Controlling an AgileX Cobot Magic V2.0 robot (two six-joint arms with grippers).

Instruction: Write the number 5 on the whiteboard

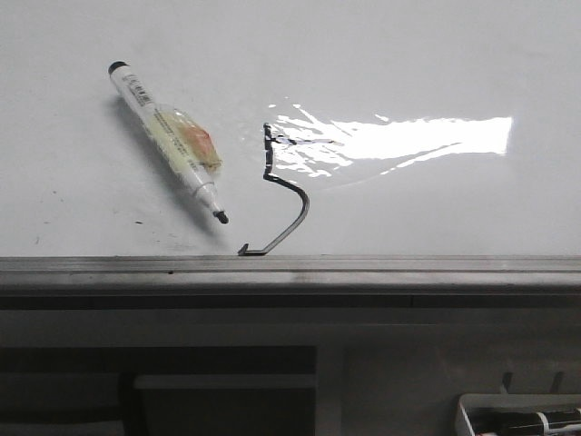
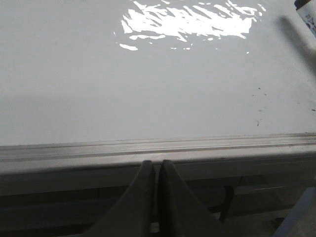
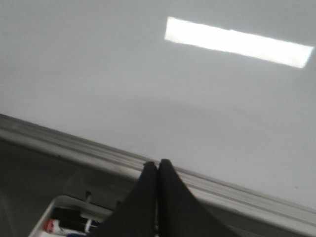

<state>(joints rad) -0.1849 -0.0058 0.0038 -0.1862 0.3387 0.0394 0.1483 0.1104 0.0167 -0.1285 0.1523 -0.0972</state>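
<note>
Flat across the front view lies the large glossy white whiteboard [image 1: 436, 54], its grey metal edge rail [image 1: 363, 266] running along the near edge. Drawn on it in thin black marker line is the number 5 [image 1: 283, 193]: a short upright stroke, a rounded belly whose hooked tail ends just beside the rail, and a faint short top bar that runs into a bright glare patch [image 1: 408, 138]. Toward the board's left edge from the figure, a white-barrelled marker pen with a black end and a bare black tip [image 1: 168, 138] lies slantwise on the board, the tip pointing toward the near rail and a yellowish, orange-tinted wrap around its middle. It lies apart from the drawn line. A few tiny dark specks [image 1: 138, 222] dot the board near the left part of the near edge.

Neither arm shows in the front view. In the left wrist view the left gripper [image 2: 155, 165] sits over the rail, its dark fingers [image 2: 140, 197] pressed together on nothing. In the right wrist view the right gripper [image 3: 157, 165] likewise has its black fingers [image 3: 173, 197] together and empty at the rail, with a white tray holding markers [image 3: 69, 222] below the board's edge.
</note>
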